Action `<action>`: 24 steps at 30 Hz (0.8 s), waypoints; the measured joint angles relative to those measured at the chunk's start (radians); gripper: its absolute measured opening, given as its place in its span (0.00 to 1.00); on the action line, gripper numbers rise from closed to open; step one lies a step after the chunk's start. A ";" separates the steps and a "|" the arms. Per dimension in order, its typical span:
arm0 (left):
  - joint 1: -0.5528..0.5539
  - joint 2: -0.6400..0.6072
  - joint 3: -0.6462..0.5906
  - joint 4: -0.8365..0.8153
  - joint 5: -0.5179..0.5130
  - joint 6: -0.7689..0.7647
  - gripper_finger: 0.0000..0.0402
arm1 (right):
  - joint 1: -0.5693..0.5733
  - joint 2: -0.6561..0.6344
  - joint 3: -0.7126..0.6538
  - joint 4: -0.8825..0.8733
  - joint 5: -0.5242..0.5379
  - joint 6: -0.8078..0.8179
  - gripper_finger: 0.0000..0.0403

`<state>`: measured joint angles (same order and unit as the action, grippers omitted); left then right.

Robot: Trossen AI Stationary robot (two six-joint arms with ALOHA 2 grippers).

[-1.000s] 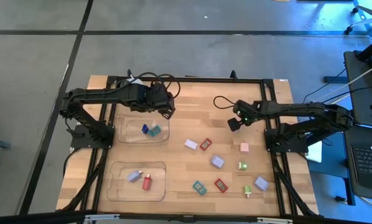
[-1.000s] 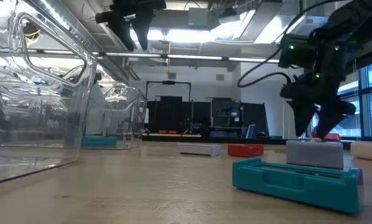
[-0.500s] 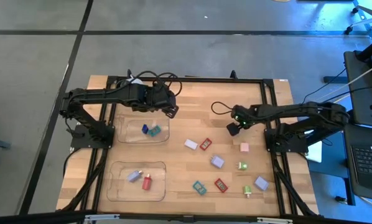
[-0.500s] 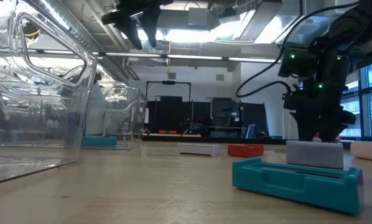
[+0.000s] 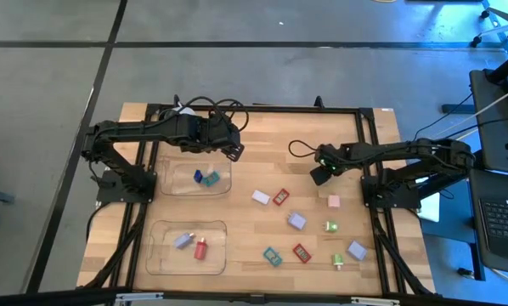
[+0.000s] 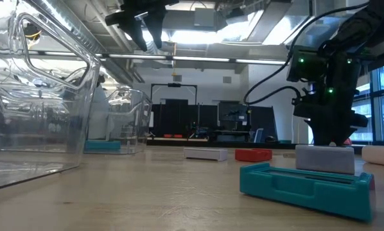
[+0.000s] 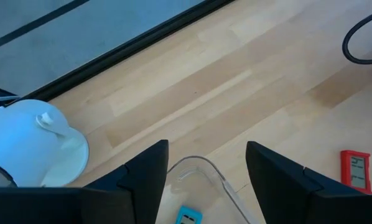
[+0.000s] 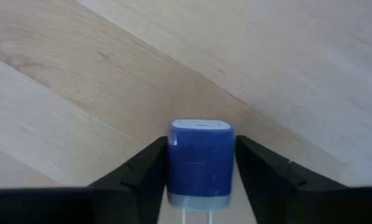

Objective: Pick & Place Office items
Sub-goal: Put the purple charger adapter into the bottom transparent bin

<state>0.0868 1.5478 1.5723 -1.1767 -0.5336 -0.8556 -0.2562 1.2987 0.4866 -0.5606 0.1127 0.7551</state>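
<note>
Clear plastic trays sit on the left half of the wooden worktop (image 5: 254, 136). The far tray (image 5: 200, 178) holds two small pieces, one blue and one teal (image 5: 208, 178), lying close together. The near tray (image 5: 186, 246) holds a lavender piece (image 5: 183, 240) and a red piece (image 5: 200, 249) side by side.

The other office items lie loose on the right half of the worktop: a white piece (image 5: 260, 197) just beside a red one (image 5: 280, 197), a lavender block (image 5: 296, 222), a pink block (image 5: 333, 201), a green piece (image 5: 330, 226), a teal piece (image 5: 273, 256), another red piece (image 5: 301, 252), a second green piece (image 5: 338, 262) and a lavender block near the right edge (image 5: 357, 250).

The left hand (image 5: 229, 146) hangs above the far tray's far right corner with its fingers spread apart and nothing between them; its wrist view shows the tray's rim and a white rounded object (image 7: 33, 146) partly cut off at the edge.

The right hand (image 5: 319, 172) is over bare wood beyond the loose pieces, fingers clamped on a blue plug-like block (image 8: 200, 162) whose lower end is cut off.

In the low view the nearest teal piece is clear, as are a white and a red piece farther back; some of the rest overlap or are partly hidden.
</note>
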 joint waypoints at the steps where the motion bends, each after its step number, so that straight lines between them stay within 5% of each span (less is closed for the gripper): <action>1: 0.000 0.000 0.000 0.000 0.000 -0.006 0.53 | 0.000 0.000 0.000 0.002 -0.001 -0.001 0.42; 5: 0.000 0.000 0.000 0.001 0.000 -0.024 0.53 | 0.000 0.001 0.012 -0.001 -0.007 -0.010 0.33; 17: 0.000 0.000 0.000 0.167 0.003 -0.013 0.53 | 0.004 0.006 0.245 0.020 -0.076 -0.265 0.37; 24: -0.048 0.000 0.000 0.358 0.003 0.350 0.53 | -0.003 0.004 0.454 0.145 -0.147 -0.429 0.34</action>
<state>0.0392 1.5478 1.5723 -0.8190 -0.5306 -0.5051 -0.2588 1.3029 0.9406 -0.4160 -0.0344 0.3257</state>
